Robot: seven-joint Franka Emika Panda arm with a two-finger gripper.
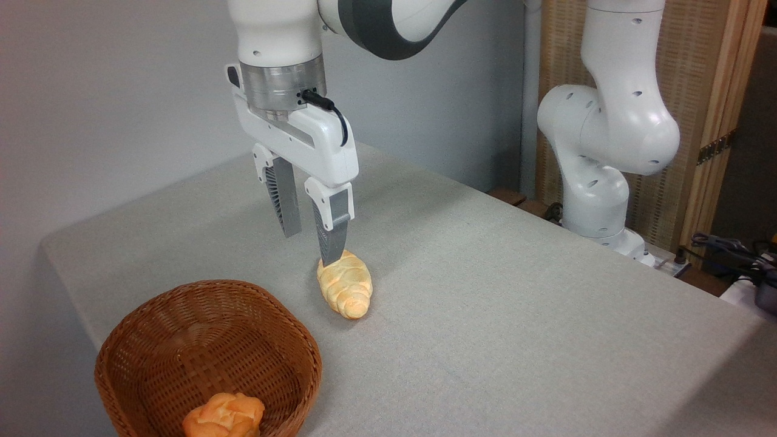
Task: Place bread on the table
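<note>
Gripper (311, 246): fingers point straight down and stand spread apart, with nothing between them. The nearer finger's tip (331, 252) overlaps the far end of the croissant-shaped roll (346, 283) in this view; whether it touches the roll or hangs just above it cannot be told. The other finger (284, 203) ends higher in the frame, over bare cloth.

The roll is pale yellow and ridged. It lies flat on the table (485, 291), long axis running from about 11 o'clock to 5 o'clock, just below the gripper.

Wicker basket (145, 340): brown, woven, set at 7 o'clock from the gripper near the table's front-left corner, a narrow gap away from the roll. Its lower edge is cut off by the frame.

Bread (223, 416): small knobbly orange bun, sitting inside the basket at the basket's 5 o'clock side, against the near wall. Partly cropped by the bottom edge. It is not on the table surface.

Table: light grey-beige fabric, rounded corner visible at the left.

Arm base (598, 182): white, mounted at the table's far right edge, at 3 o'clock from the gripper.
</note>
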